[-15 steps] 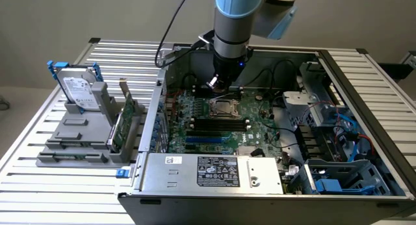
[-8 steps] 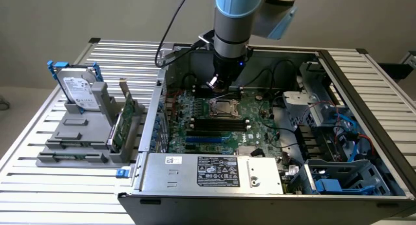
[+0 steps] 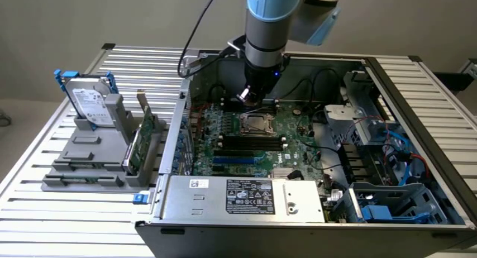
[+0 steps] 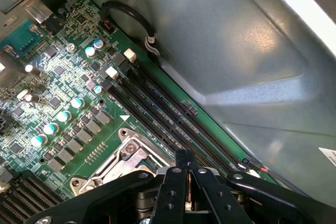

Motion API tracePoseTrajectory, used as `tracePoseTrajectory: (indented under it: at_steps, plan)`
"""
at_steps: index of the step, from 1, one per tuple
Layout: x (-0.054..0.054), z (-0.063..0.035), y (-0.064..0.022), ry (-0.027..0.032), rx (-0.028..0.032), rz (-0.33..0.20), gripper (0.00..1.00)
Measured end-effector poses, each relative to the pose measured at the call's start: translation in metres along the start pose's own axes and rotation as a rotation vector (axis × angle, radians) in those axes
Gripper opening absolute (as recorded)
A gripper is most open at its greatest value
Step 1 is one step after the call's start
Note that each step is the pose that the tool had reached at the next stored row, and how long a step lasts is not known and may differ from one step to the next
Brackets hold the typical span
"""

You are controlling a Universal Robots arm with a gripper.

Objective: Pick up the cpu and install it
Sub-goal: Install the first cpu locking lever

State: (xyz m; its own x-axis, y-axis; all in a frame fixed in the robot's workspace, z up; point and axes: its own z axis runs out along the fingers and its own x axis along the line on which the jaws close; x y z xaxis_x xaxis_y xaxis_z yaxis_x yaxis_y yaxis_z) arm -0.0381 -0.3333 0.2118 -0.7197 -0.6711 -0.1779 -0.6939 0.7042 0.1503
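Hiding half the socket (image 4: 118, 163) is the end effector (image 4: 186, 174).

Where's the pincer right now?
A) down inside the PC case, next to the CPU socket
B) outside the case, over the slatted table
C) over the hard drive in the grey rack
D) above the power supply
A: the pincer hangs shut inside the open PC case, just beside the metal-framed CPU socket on the motherboard.

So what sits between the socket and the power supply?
In the exterior view: black memory slots, then a blue slot, on the green motherboard.
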Motion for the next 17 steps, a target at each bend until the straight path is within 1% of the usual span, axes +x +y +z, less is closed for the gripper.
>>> tracePoseTrajectory:
  at_steps: [17]
  plan:
    - [-0.0033, 0.005, -0.0048, 0.0, 0.0, 0.0, 0.11]
